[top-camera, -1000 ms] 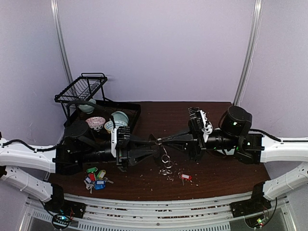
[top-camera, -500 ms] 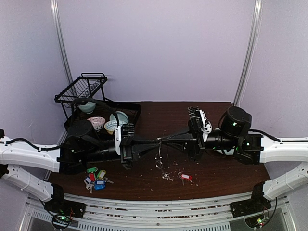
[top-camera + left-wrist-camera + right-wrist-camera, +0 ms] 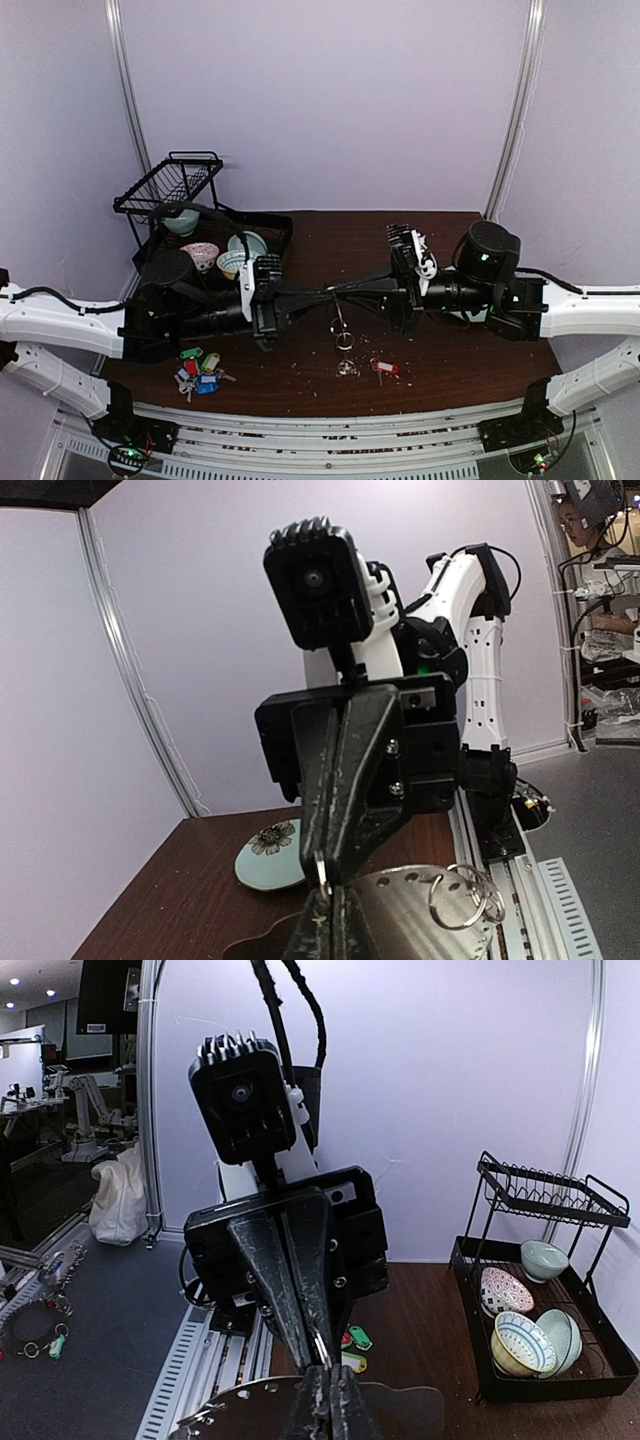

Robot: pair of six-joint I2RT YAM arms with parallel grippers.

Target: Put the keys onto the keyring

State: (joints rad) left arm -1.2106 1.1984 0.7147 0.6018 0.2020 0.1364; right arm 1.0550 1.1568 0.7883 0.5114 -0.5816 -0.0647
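Nothing looks threaded yet: left gripper [image 3: 325, 927] and right gripper [image 3: 328, 1397] both pinch the keyring [image 3: 405, 902] above the table [image 3: 470, 352], while the keys [image 3: 198, 373] lie loose near left, one red key [image 3: 384, 368] near centre.

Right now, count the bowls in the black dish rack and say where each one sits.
4. A pale green bowl farthest back, a red-patterned bowl next, then a striped bowl and a second pale green bowl touching. More may be hidden.
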